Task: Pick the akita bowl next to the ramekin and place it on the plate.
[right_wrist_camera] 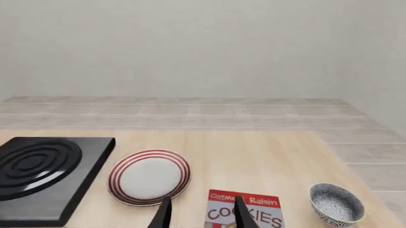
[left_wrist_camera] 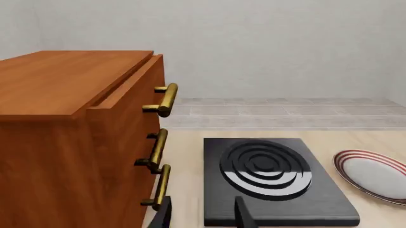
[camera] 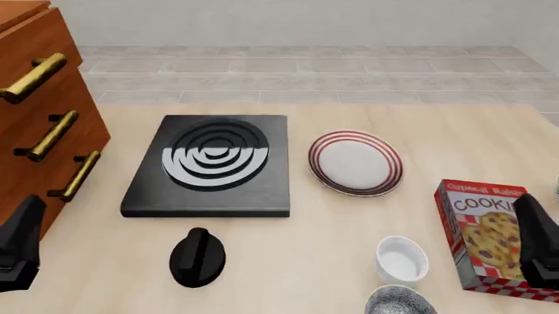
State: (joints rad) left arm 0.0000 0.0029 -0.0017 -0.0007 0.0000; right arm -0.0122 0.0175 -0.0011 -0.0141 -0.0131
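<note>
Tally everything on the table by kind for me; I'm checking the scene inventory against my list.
Speckled bowls: 2
Ramekin: 1
Red-ringed plate: 1
Cookie box: 1
Black hotplate: 1
Black knob: 1
Wooden drawer cabinet: 1
Total: 8

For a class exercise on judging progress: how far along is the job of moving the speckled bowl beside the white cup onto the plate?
Done: nothing yet. The plate is bare, and the akita bowl sits beside the ramekin. In hand: nothing; the left gripper and right gripper are both open and empty. Left: reach the bowl, grasp, lift, set it on the plate.
</note>
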